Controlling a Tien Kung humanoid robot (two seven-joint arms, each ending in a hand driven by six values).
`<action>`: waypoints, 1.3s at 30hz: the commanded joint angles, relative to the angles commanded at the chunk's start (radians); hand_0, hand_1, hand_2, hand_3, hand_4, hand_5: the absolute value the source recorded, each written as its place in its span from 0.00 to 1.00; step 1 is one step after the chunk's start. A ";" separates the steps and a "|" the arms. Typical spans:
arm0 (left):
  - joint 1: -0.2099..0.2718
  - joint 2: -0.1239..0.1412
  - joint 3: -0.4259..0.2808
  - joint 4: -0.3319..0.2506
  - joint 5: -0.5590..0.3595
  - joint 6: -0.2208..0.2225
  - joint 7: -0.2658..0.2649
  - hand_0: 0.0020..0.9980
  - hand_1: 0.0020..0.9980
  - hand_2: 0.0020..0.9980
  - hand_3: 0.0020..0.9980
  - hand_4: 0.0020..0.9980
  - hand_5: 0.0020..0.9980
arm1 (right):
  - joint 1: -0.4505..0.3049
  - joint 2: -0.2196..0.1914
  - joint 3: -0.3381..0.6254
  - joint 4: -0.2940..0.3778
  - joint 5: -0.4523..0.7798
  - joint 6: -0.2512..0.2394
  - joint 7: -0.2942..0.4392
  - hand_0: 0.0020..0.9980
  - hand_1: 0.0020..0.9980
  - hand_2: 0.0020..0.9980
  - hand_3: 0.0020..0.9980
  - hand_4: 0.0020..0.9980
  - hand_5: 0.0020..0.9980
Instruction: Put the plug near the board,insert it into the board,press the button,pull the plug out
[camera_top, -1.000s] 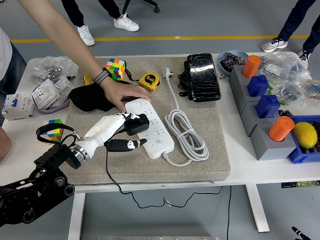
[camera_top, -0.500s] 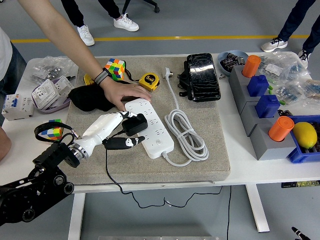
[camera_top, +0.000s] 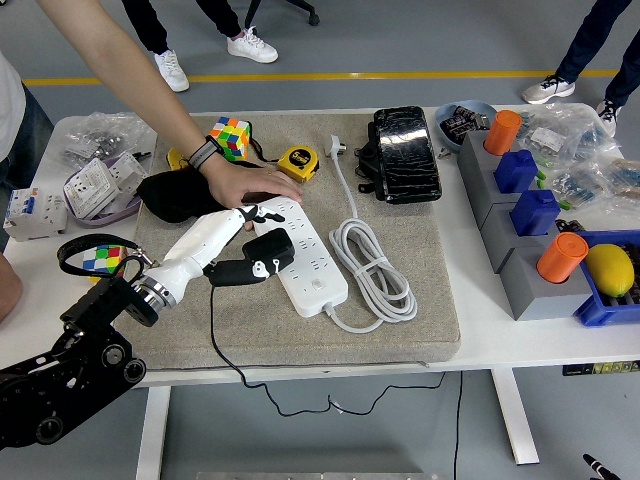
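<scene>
Head view: your left hand (camera_top: 235, 250) has fingers and thumb open around one black plug (camera_top: 272, 250), over the 9 o'clock edge of one white board (camera_top: 305, 255). One person's hand (camera_top: 240, 185) presses the board's 11 o'clock end; two puzzle cubes (camera_top: 231, 136) are on the table.

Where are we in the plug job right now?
Plug has reached the power strip, inside the open left robot hand over the strip's left side. Whether its prongs are seated cannot be told. A person's hand steadies the strip's far end. Button press and pull-out remain.
</scene>
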 joint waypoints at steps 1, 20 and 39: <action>0.002 0.001 -0.005 -0.013 -0.003 -0.004 0.007 0.64 0.72 0.76 0.76 0.85 0.62 | 0.000 0.000 0.000 0.000 0.000 0.000 0.000 0.57 0.64 0.62 0.55 0.97 0.54; 0.006 0.006 -0.059 -0.233 -0.121 -0.230 0.346 0.13 0.15 0.25 0.79 0.88 0.37 | -0.002 -0.003 0.003 0.001 -0.003 0.002 -0.002 0.57 0.64 0.62 0.55 0.97 0.54; -0.024 -0.021 -0.044 -0.253 -0.169 -0.385 0.512 0.06 0.11 0.17 0.88 0.76 0.00 | -0.002 -0.004 0.002 0.002 -0.004 0.003 -0.003 0.57 0.64 0.62 0.55 0.97 0.54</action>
